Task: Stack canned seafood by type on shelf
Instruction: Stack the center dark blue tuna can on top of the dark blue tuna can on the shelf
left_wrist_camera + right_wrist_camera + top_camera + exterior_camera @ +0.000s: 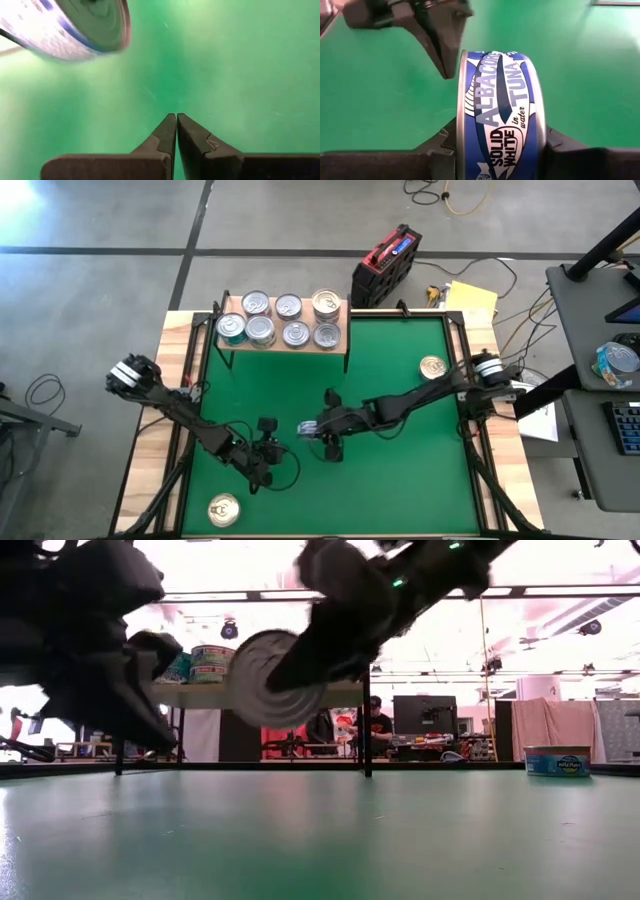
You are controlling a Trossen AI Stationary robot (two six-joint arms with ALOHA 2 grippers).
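1. The right gripper is over the middle of the green mat and holds a round flat tin with a blue and white label between its two dark fingers.
2. The label on that tin says "Solid White Albacore Tuna in water" (you can read it in the right wrist view).
3. The tin is turned on its edge — in the low view its silver face hangs up off the mat.
4. The left gripper is just beside it, a little nearer the front of the table, and its fingers are pressed tight together with nothing in them.
5. The small light-wood shelf on thin black legs stands at the far edge of the mat.
6. Seven round tins sit on the shelf in two rows, three at the back and four in front — most have silver tops, and one at the left end has a teal side.
7. A gold-topped round tin sits alone on the mat near the right edge, well apart from the shelf.
8. Another gold-topped tin sits near the front left corner of the mat.
9. A red and black box stands on the floor behind the table.
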